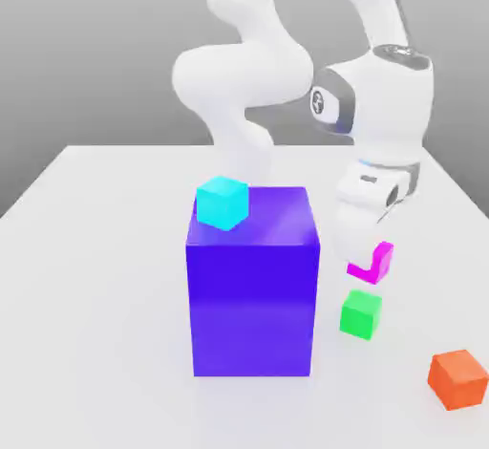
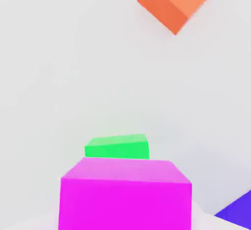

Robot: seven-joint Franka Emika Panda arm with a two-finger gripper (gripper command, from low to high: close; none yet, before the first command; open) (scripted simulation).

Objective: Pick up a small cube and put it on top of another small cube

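White arm (image 1: 258, 65): descending from the frame's top centre, bending in an S toward the right. Wrist (image 1: 387, 103): sitting at upper right, pointing downward. Gripper (image 1: 371, 246): hanging right of centre, apparently clamping the magenta cube (image 1: 371, 262), fingers largely hidden.

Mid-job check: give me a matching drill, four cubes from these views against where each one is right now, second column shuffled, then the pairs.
Things:
1. magenta cube
2. green cube
3. cyan cube
4. orange cube

Places:
A. on top of the big blue-purple block
B. on the table, nearest the exterior view's right edge
C. off the table, under the gripper
D. on the table, just below the raised cube and beside the big block

Pairs: 1-C, 2-D, 3-A, 4-B
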